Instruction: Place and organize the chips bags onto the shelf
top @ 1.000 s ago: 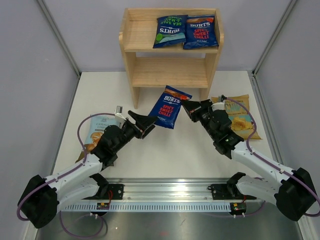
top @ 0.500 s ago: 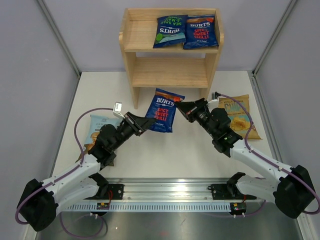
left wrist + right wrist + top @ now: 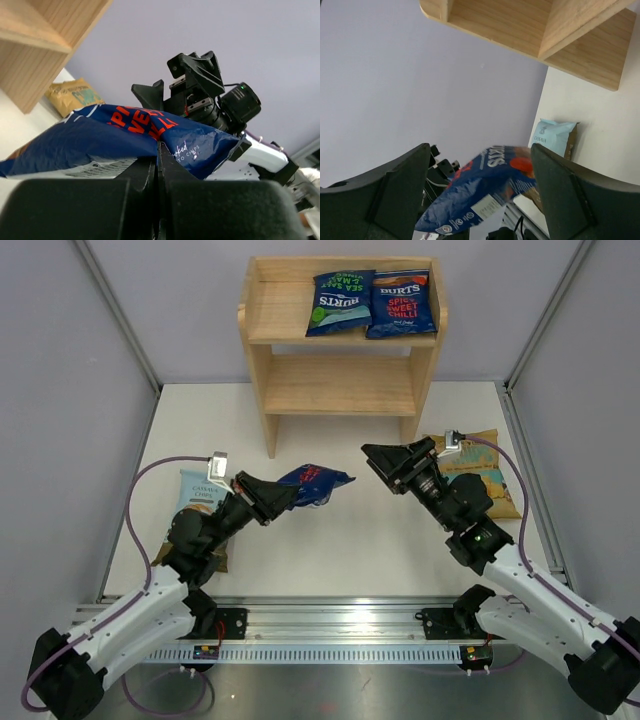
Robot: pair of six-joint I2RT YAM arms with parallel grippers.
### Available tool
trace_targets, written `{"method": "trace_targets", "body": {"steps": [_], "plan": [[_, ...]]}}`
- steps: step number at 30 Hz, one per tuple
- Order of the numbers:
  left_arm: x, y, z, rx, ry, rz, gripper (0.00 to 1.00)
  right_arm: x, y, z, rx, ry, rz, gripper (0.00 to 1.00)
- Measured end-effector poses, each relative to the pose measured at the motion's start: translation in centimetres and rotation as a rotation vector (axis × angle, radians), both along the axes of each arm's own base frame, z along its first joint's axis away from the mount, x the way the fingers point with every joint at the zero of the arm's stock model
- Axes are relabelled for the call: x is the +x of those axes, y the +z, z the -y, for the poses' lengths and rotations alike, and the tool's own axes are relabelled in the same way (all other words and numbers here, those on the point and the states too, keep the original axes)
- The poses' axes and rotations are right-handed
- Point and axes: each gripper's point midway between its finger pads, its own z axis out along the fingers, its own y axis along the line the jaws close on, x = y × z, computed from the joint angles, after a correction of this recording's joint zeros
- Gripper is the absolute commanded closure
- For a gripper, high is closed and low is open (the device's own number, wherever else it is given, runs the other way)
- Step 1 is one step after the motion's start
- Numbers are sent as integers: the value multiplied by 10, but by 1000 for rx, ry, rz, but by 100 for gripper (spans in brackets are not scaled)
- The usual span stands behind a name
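Bag (image 3: 318, 480) is hanging crosswise just before the shelf (image 3: 340, 398); your left gripper (image 3: 283, 494) is clamping its end, right gripper (image 3: 375, 462) gaping empty.

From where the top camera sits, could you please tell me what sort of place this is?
Likely a robot test cell: plain grey walls, left arm and right arm on a metal rail, one wooden shelf.

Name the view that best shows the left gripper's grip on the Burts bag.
Left wrist: the left gripper is shut on the bag edge, close up. Top external shows it small, from above; right wrist shows the bag, the grip unclear.
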Motion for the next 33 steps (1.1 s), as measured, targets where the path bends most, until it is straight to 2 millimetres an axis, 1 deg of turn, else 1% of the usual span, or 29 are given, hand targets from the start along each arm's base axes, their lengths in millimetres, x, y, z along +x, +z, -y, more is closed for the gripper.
{"method": "trace_targets", "body": {"steps": [2,3,5,9,12,15,17,20,22,25,29,30,32,33], "plan": [[-7,7,-4,8,2,69,100,-7,0,1,-20,15,-2,5],[-10,11,-6,11,4,102,100,-10,-2,0,-32,30,-12,1],[-14,15,-7,23,9,150,100,-14,-10,-5,-61,70,-42,1],[-21,15,-5,68,-16,232,100,-26,-28,-22,-111,194,-114,0],[-29,10,-1,121,-53,298,100,-39,-32,-35,-75,307,-175,1],[-35,9,0,157,-76,368,100,-49,-36,-42,-7,378,-226,1],[-39,10,0,171,-84,409,100,-52,-44,-45,43,409,-279,0],[-41,10,1,189,-89,459,100,-52,-63,-50,88,428,-380,1],[-42,9,2,201,-92,482,100,-54,-69,-55,106,442,-423,1],[-44,6,6,218,-121,514,100,-55,-65,-63,153,469,-445,1],[-47,3,15,239,-173,541,100,-51,-60,-74,217,499,-459,0],[-48,1,16,243,-186,545,100,-50,-61,-76,225,503,-465,1],[-51,-1,19,250,-202,554,100,-50,-60,-81,247,516,-474,10],[-51,-1,20,251,-205,560,100,-50,-59,-83,258,521,-474,16]]}}
